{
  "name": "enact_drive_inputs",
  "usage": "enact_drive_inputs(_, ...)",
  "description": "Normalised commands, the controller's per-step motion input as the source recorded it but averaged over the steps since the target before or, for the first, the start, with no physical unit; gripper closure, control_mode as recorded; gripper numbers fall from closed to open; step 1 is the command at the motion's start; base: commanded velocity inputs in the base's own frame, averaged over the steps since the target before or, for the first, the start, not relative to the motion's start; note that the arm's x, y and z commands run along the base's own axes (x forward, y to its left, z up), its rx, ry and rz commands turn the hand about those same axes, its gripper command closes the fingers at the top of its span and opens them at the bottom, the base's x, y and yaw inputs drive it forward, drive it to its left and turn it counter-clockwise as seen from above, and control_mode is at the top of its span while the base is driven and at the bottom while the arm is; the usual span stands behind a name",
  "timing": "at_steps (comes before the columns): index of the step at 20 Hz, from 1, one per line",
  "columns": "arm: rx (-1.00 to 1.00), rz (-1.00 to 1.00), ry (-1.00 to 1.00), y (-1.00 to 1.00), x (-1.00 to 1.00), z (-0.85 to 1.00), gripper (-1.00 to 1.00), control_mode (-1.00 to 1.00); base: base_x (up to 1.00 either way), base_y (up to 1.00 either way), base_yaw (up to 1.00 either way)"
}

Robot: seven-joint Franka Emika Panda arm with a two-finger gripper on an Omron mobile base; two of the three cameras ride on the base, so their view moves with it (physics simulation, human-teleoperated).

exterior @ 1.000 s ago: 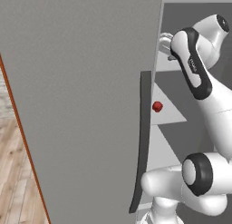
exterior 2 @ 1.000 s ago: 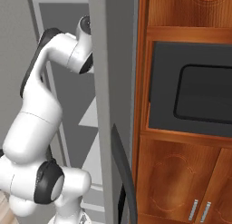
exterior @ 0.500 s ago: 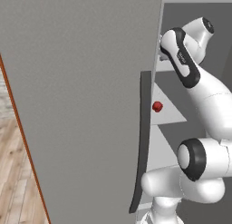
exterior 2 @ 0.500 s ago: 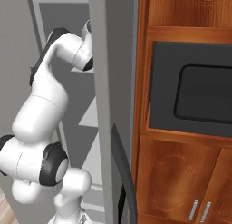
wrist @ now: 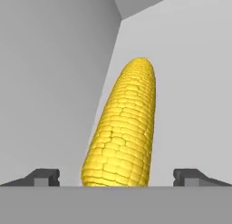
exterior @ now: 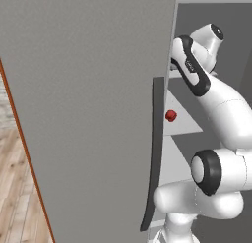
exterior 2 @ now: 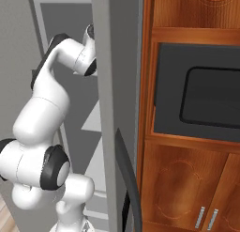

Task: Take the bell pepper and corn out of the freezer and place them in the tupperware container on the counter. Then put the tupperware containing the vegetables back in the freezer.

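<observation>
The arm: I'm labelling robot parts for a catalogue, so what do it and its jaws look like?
The arm is glossy white with rounded segments, black bands at the joints and a black stripe along the forearm. The gripper ends in two small dark grey, blocky fingertips. No cables show.

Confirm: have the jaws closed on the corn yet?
No. In the hand view the corn lies on the pale freezer shelf between the two fingertips, which stand wide apart, clear of the cob on both sides.
</observation>
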Motion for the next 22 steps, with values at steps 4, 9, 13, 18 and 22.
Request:
enact_drive_inputs(4,0.0,0.0,0.05,0.34,0.46,-0.23,-1.0,-1.0,0.0,0.0,0.0)
enact_drive_inputs(9,0.0,0.0,0.12,0.22,0.53,-0.29,1.0,-1.0,0.0,0.0,0.0)
enact_drive_inputs(13,-0.05,0.0,0.15,0.1,0.1,-0.49,1.0,-1.0,0.0,0.0,0.0)
enact_drive_inputs(18,-0.02,-0.01,-0.02,0.0,-0.7,-0.34,1.0,-1.0,0.0,0.0,0.0)
enact_drive_inputs(22,0.0,-0.03,-0.06,-0.04,-1.0,-0.13,1.0,-1.0,0.0,0.0,0.0)
